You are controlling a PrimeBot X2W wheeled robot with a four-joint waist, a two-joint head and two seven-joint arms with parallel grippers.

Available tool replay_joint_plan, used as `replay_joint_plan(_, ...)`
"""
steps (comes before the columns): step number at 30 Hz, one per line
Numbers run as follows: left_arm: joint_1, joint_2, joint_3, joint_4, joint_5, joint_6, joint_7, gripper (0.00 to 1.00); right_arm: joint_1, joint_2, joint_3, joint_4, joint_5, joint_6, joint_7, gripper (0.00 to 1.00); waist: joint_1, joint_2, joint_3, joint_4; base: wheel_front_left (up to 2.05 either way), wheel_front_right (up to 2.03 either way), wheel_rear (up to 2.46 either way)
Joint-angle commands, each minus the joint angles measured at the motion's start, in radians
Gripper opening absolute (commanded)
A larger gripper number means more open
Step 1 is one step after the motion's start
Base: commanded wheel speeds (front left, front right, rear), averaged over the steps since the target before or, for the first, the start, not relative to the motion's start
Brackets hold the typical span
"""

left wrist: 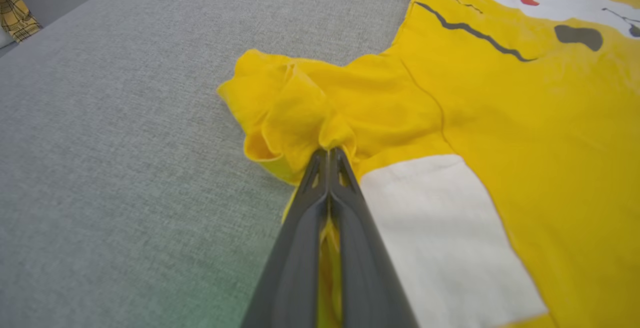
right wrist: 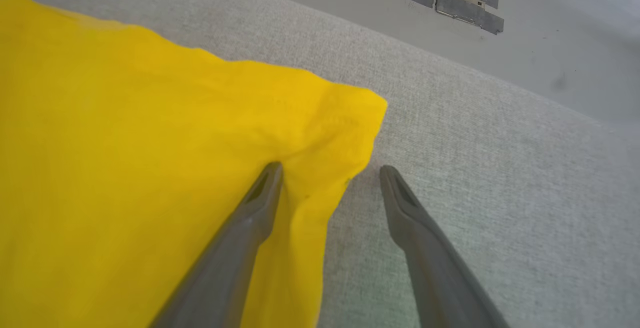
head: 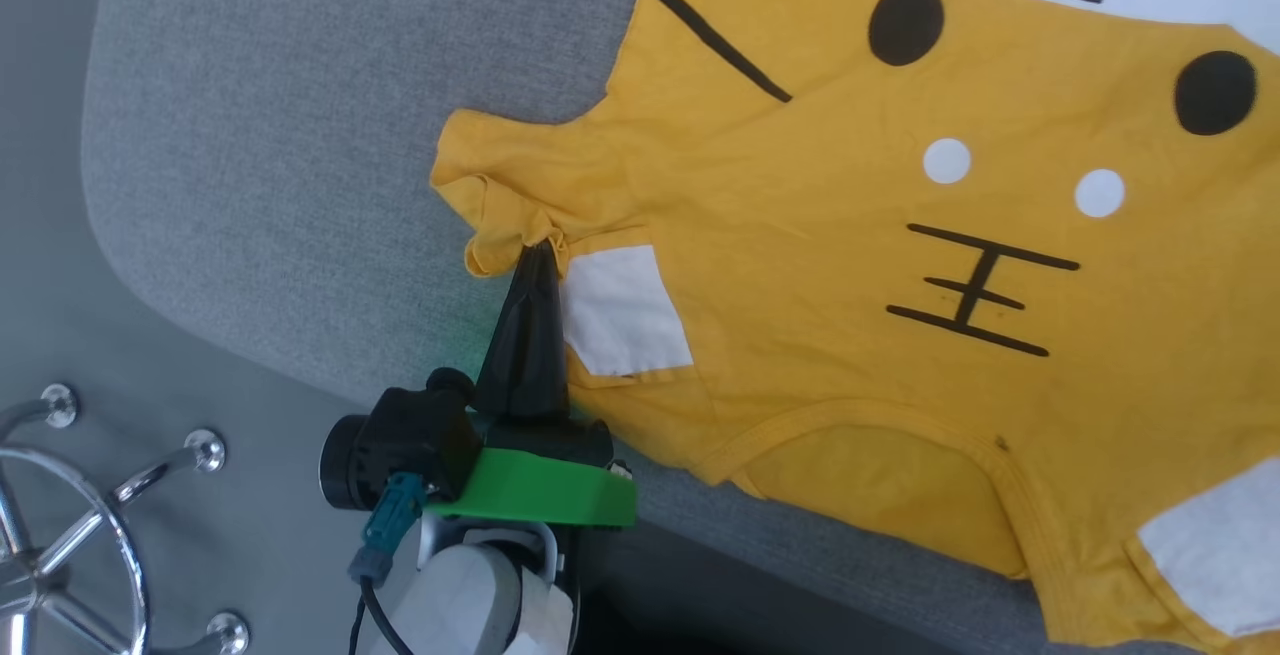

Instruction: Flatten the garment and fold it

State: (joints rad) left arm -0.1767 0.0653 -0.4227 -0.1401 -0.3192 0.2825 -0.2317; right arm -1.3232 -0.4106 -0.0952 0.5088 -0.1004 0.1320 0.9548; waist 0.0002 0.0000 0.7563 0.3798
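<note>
We're on flattening: left claw (head: 540, 247) clamped on bunched sleeve (head: 500, 185) of shirt (head: 850, 185), right claw (right wrist: 330, 169) apart, astride shirt edge. Next we need outward pull to unbunch.

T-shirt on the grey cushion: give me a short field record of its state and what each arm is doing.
garment: yellow T-shirt, print side up, spread on grey cushion
unflattened part: sleeve bunched beside white patch
left gripper: jaws shut on the bunched sleeve
right gripper: jaws open, astride a shirt corner, gripping nothing
folds: sleeve folded over near the left gripper
</note>
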Motion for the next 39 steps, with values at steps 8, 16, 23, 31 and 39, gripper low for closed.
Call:
replay_joint_plan(8,-0.018,0.002,-0.001,0.007,0.017,0.010,-0.004,0.00,0.013,0.002,-0.004,-0.005,0.016,-0.001,0.085,0.00,-0.0002,0.0000,0.021,0.024,0.00,0.00,0.00)
replay_joint_plan(16,-0.027,0.029,0.029,0.066,0.000,0.010,0.011,0.00,-0.004,0.009,-0.013,-0.068,0.069,-0.001,-0.048,0.00,-0.0002,0.0000,-0.084,-0.036,0.00,0.00,0.00)
replay_joint_plan(23,-0.014,0.074,0.068,0.137,-0.020,0.012,0.039,0.00,0.145,-0.041,0.018,-0.119,0.192,-0.001,-0.135,0.00,-0.0002,0.0000,-0.256,-0.155,0.00,0.00,0.00)
replay_joint_plan(31,0.041,0.127,0.105,0.183,-0.050,0.020,0.085,0.00,0.542,-0.034,-0.014,-0.280,0.343,-0.001,-0.165,0.00,-0.0002,0.0000,-0.428,-0.286,0.00,0.00,0.00)
replay_joint_plan(39,0.097,0.152,0.120,0.215,-0.080,0.017,0.109,0.00,0.999,0.117,-0.108,-0.463,0.400,-0.001,-0.150,0.00,-0.0002,0.0000,-0.524,-0.343,0.00,0.00,0.00)
